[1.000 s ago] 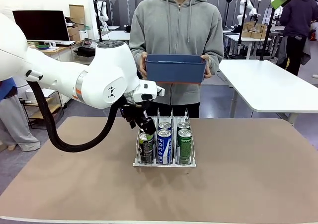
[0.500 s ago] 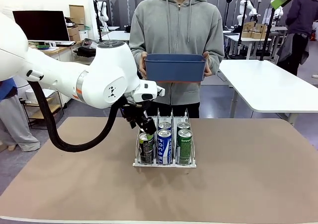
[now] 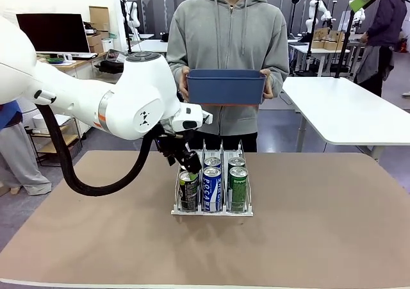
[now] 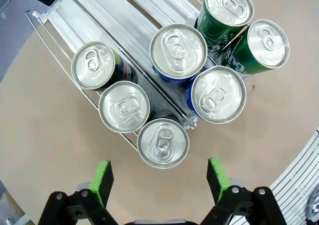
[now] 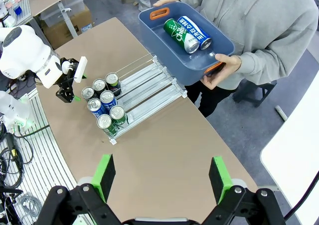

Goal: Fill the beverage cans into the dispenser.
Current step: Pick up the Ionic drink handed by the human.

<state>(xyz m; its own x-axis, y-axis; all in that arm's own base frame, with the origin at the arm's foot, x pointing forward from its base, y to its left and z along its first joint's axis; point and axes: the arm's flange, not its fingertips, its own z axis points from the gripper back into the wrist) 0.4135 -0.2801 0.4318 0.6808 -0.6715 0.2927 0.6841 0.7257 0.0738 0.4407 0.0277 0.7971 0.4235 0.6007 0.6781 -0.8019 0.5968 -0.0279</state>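
At frame centre of the front view, the dispenser (image 3: pixel 211 212) on the table (image 3: pixel 320 238) carries seven beverage cans (image 4: pixel 178 50); two more lie in the person's blue bin (image 3: pixel 225 90). Left tool (image 4: pixel 159 179) hangs released over the front can; right tool (image 5: pixel 162 177) is released, high. I judge the cans smooth and dentable: grip mid-wall.

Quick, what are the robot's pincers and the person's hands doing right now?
Left pincer: open, empty, above the cans.
Right pincer: open, empty.
Person's hands: holding the blue bin.
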